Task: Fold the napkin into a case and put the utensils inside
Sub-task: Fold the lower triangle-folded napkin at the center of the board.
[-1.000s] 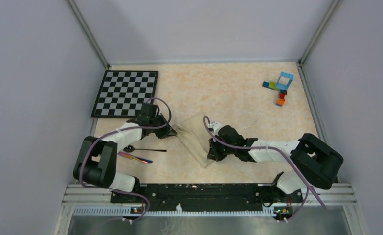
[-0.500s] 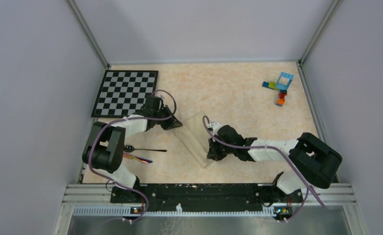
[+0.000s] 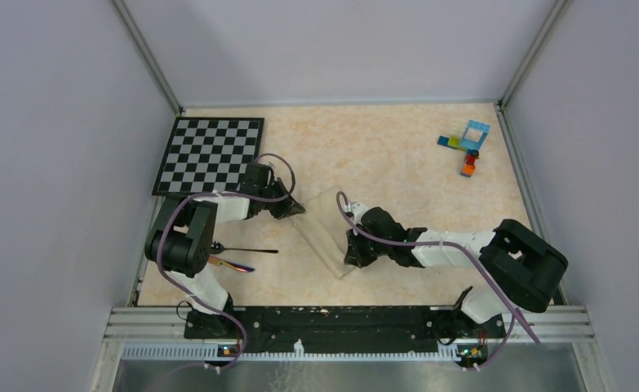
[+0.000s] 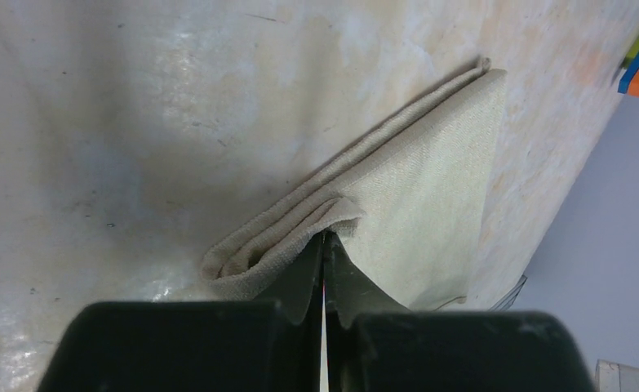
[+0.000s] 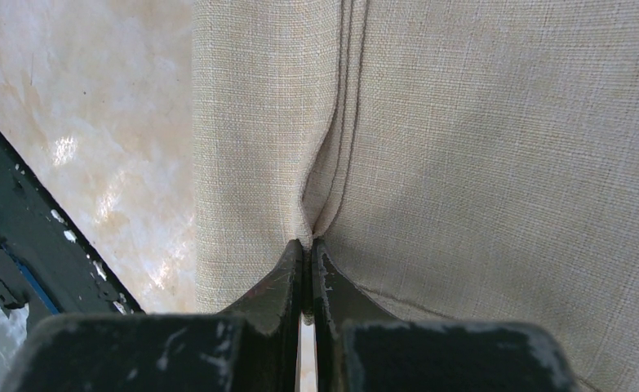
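Cream-beige folded cloth napkin [image 3: 324, 233] lies diagonal on the mottled beige surface [image 3: 397, 163]. The left tool [image 3: 294, 207] is clamped tight on its far-left corner, the right tool [image 3: 353, 256] on a near fold. Best to lift both evenly, layers aligned. Slim dark utensils [image 3: 236, 255] lie apart, left.
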You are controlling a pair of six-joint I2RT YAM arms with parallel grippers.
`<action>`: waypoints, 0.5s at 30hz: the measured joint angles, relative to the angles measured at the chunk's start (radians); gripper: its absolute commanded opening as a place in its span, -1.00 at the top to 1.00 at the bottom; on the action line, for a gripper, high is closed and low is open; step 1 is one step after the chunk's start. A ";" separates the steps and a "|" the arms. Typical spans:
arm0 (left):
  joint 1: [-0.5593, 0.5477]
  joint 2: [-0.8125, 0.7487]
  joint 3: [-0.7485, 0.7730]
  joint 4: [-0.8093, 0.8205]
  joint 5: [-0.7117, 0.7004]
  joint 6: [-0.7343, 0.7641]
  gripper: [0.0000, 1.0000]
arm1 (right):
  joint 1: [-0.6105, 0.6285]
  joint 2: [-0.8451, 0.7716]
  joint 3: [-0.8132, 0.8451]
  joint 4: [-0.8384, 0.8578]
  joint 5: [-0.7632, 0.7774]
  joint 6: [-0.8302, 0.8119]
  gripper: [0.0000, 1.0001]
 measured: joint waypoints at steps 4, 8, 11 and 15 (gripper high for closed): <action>0.008 0.018 -0.015 0.029 0.003 -0.014 1.00 | 0.000 -0.002 0.002 -0.007 0.005 0.000 1.00; 0.010 0.029 -0.019 0.057 0.011 -0.020 1.00 | 0.000 -0.011 0.002 -0.016 0.018 -0.001 1.00; 0.013 0.043 -0.019 0.082 0.029 -0.021 1.00 | 0.000 -0.011 0.002 -0.021 0.027 0.000 0.87; 0.016 0.063 -0.019 0.119 0.055 -0.027 1.00 | -0.001 -0.032 0.014 -0.074 0.057 -0.002 0.17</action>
